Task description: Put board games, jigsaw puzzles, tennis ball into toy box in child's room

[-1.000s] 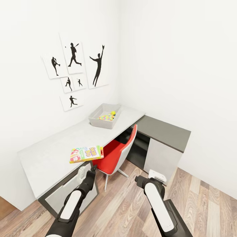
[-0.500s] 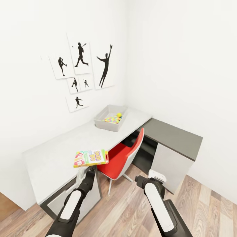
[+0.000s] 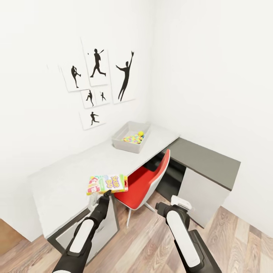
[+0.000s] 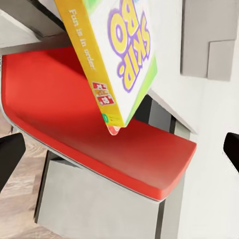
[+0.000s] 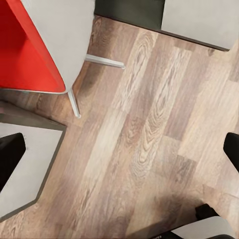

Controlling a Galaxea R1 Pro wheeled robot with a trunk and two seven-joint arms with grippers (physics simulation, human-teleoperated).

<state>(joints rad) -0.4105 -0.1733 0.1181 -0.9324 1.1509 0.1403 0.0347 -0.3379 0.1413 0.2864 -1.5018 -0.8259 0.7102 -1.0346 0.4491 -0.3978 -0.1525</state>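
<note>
Clearly L gripper (image 3: 105,194) pinching Skip-Bo carton (image 3: 107,184), side text "Fun is in order!"; R gripper (image 3: 181,203) spread.

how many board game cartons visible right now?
1. The Skip-Bo carton is at the left gripper, over the desk's front edge beside the red chair. The toy box holds colourful pieces and a ball; cartons elsewhere may be hidden.

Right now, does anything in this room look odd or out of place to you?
One thing: the Skip-Bo game carton hangs out past the front edge of the table, above the seat of the red chair, just ahead of the left gripper. Whether the gripper holds it is unclear. The toy box sits tidy on the table.
</note>
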